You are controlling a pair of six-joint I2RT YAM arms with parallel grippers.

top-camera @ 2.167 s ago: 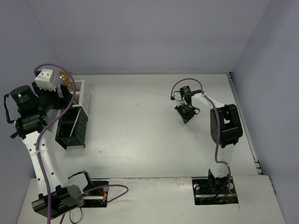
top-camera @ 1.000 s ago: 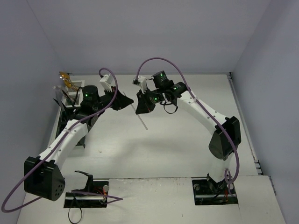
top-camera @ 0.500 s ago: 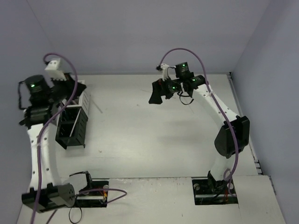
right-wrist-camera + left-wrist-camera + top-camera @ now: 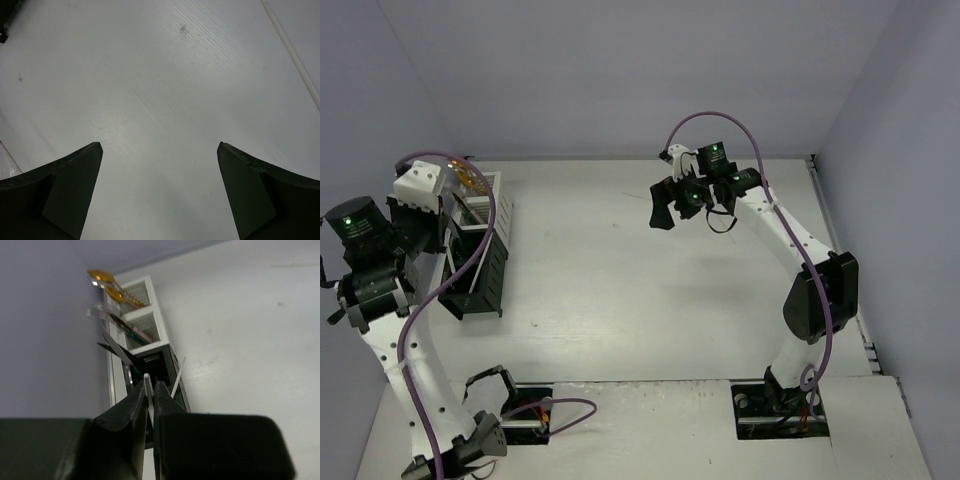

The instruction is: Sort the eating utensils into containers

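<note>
White thin stick [image 4: 147,380], pinched upright in my left gripper [image 4: 150,390] over the black caddy bin [image 4: 490,285] at far left, presumably to drop end-first; my right gripper [image 4: 160,150] hangs agape, empty.

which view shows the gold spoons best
Left wrist: the gold spoons stick out of the far white bin, bowls in plain sight. The top view shows only a gold glint there; the right wrist view shows none.
</note>
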